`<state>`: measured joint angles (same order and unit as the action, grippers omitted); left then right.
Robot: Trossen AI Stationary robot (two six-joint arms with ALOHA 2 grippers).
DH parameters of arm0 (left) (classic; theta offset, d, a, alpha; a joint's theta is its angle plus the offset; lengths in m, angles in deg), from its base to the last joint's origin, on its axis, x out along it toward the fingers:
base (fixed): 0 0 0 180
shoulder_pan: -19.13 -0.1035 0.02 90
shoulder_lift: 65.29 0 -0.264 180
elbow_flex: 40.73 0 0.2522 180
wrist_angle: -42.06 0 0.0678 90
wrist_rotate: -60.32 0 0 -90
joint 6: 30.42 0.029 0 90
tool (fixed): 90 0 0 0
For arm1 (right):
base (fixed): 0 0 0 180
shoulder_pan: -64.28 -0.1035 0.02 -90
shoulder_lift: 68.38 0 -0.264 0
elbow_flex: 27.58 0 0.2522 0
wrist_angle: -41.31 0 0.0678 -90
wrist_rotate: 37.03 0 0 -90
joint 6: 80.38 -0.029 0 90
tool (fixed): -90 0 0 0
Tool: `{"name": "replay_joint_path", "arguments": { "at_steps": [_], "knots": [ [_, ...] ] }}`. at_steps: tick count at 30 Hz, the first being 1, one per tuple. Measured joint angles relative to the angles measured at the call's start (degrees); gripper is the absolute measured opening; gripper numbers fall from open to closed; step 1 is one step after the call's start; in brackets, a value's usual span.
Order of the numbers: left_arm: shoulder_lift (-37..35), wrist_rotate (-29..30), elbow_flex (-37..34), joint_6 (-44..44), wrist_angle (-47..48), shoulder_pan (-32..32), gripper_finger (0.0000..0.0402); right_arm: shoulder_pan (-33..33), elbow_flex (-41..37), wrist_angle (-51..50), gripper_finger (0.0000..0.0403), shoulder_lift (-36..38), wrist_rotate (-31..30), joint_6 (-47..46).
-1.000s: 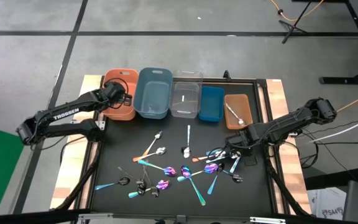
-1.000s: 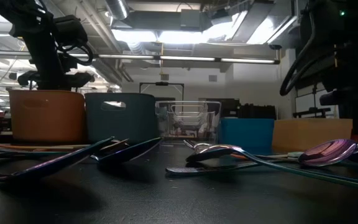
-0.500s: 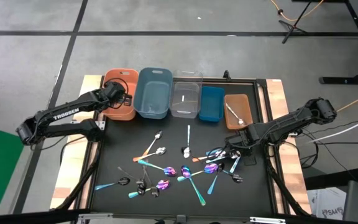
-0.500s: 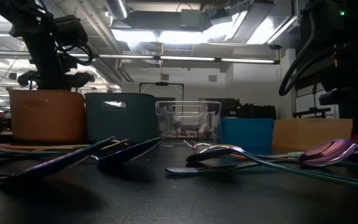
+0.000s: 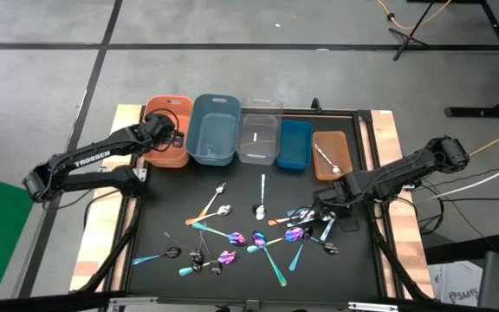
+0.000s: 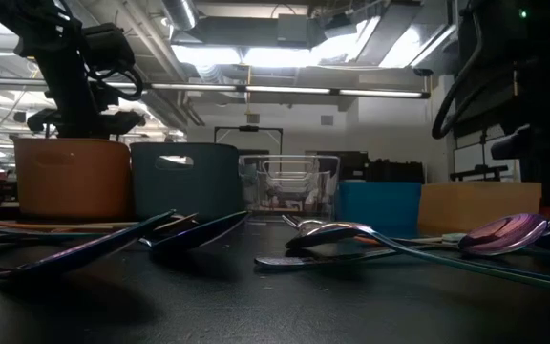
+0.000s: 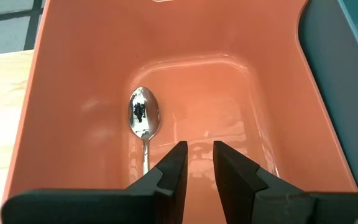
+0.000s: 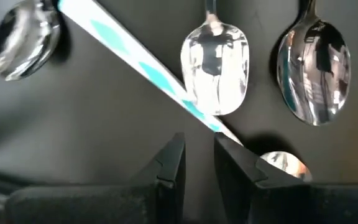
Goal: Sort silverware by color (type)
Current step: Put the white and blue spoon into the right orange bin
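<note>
Silver spoon (image 7: pixel 143 118) lies in the orange bin (image 5: pixel 165 121) under the left gripper (image 7: pixel 196 165), slightly parted and empty, while the right gripper (image 8: pixel 197 163), narrowly parted and empty, should straddle the teal handle (image 8: pixel 143 68) squarely amid right-side bench (image 5: pixel 241 277) silverware (image 5: pixel 306 225) before closing.

Five bins (image 5: pixel 215 130) rowed at table's (image 5: pixel 145 225) back, silverware (image 5: pixel 258 227) scattered before them

Silver spoon (image 7: pixel 143 118) in orange bin (image 7: pixel 73 74): handle end hidden behind left gripper (image 7: pixel 199 163) fingers. Teal handle (image 8: pixel 143 67) runs off the right wrist frame and under the right gripper (image 8: pixel 199 154). Spoon cluster (image 5: pixel 301 227) overlaps; single pieces and colours visible overhead.
</note>
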<state>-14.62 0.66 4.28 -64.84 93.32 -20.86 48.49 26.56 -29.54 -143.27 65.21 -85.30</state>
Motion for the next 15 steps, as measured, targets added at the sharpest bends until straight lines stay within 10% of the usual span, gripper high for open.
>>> {"name": "replay_joint_path", "arguments": {
  "at_steps": [15],
  "knots": [
    [0.0,0.0,0.0,-0.04,0.0,0.0,0.0071,-5.38,7.15,-6.56,0.0074,0.0,-6.59,19.14]
  ]
}}
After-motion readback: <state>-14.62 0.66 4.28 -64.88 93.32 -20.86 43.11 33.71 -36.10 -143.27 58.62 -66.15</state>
